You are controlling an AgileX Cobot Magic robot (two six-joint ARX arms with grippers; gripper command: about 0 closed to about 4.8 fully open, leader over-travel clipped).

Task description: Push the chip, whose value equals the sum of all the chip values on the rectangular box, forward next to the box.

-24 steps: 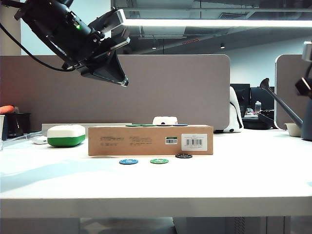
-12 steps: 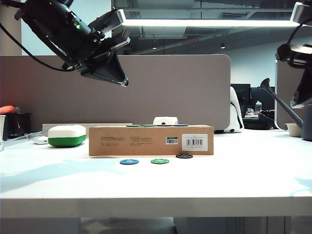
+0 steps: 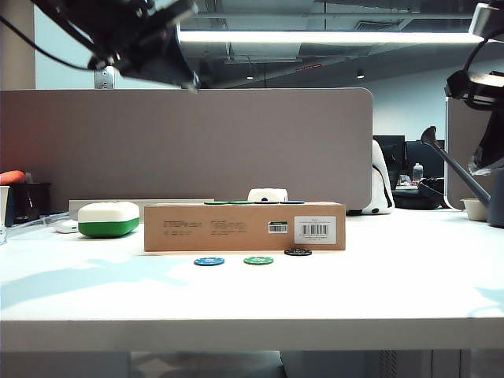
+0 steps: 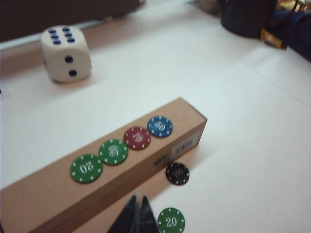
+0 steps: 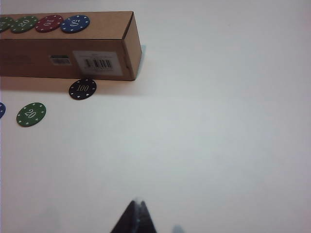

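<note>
A: Adding up the four chips on the rectangular box [image 4: 160, 133]: 20, 20, 10 and 50, making 100.

B: Pointing, then, at the chip [image 5: 82, 89] in black, printed 100. Lying on the desk [image 3: 378, 291], just beside the box's front long face, at the barcode end (touching or a hair apart, hard to tell).

A: Running lengthwise along the desk's front edge, that box. Leaving the green chip [image 5: 31, 114] and the blue chip [image 3: 209, 261] nearer that edge, well short of the cardboard.

B: And the fingers?

A: Hanging high over the desk's left side, the left gripper [image 4: 138, 213], tips pinched together, holding nothing. Looking down with the black chip lying far below the tips, off to their right.

B: Hovering off toward the desk's right edge, the right gripper [image 5: 137, 213], tips likewise pressed together and empty. Sitting well apart from the chip, with bare desk between.

A: Judging the left the nearer arm. Judging too that little pushing is left, if any, and only straight toward the box's long face.
</note>
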